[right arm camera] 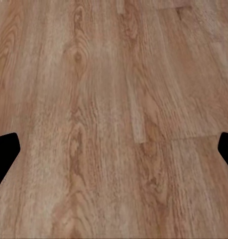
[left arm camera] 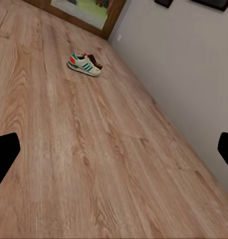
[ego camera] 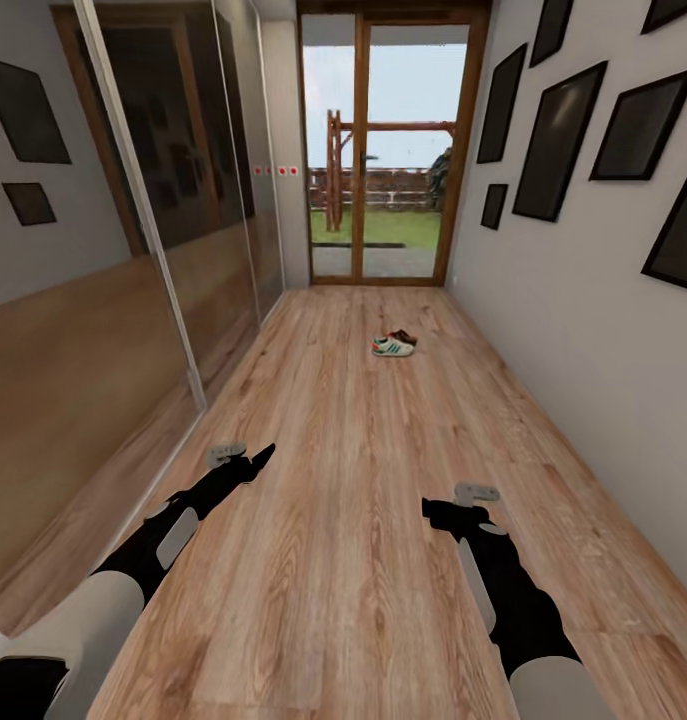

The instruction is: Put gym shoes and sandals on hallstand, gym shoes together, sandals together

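Observation:
Far down the corridor floor (ego camera: pixel 343 480) lies a cream-white gym shoe (ego camera: pixel 393 347) with green stripes and an orange heel tab. A dark brown sandal (ego camera: pixel 404 336) sits right behind it, touching or nearly so. The left wrist view shows the same gym shoe (left arm camera: pixel 84 63) and sandal (left arm camera: pixel 96 62) close to the pale wall. My left gripper (ego camera: pixel 251 460) (left arm camera: pixel 114 152) and right gripper (ego camera: pixel 455 503) (right arm camera: pixel 114 152) hang low over bare planks, well short of the shoes. Both are open and empty. The hallstand is out of view.
Glossy mirrored wardrobe doors (ego camera: pixel 133 250) line the left side. A pale wall with black-framed pictures (ego camera: pixel 558 140) runs along the right. A wood-framed glass door (ego camera: pixel 383 150) closes the far end. The plank floor stretches between me and the shoes.

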Motion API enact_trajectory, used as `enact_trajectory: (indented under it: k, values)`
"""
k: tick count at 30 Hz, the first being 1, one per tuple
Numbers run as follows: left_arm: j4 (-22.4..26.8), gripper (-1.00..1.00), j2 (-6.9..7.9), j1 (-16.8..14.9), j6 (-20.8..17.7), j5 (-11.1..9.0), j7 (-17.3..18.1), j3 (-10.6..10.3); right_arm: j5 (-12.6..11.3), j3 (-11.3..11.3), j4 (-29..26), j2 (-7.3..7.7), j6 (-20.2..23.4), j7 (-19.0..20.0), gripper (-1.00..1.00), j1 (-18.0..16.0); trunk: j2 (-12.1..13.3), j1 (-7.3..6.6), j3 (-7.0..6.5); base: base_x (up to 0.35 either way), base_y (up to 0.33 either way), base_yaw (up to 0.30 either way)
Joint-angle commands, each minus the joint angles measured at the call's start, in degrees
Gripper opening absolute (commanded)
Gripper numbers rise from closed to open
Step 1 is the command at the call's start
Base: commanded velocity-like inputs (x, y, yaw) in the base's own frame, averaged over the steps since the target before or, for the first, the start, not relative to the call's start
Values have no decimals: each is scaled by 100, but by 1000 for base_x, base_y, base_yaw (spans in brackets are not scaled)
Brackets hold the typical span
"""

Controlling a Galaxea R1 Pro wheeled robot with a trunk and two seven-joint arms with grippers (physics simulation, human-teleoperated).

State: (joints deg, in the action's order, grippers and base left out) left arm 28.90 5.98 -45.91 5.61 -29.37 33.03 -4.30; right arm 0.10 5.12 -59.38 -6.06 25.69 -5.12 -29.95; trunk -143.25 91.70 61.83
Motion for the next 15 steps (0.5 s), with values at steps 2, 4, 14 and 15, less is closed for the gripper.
enact_trajectory:
  k: [2, 4, 14, 15]
  values:
    - [-7, 100, 8, -5, 46, -34, -7, -45, 0, 11, -6, -2, 31, -10, 100, -2, -2, 2, 5, 349, 0, 0]
    - [-7, 100, 7, -4, 46, -34, -7, -45, -4, 14, -8, -1, 32, -6, 100, -2, -2, 2, 5, 349, 0, 0]
    - [-7, 100, 8, -3, 46, -33, -7, -45, -52, 20, -12, 9, 32, 26, 100, -2, -2, 2, 5, 349, 0, 0]
    - [-7, 100, 8, -1, 46, -33, -7, -45, -53, 18, -12, 9, 32, 27, 100, -2, -2, 2, 5, 349, 0, 0]
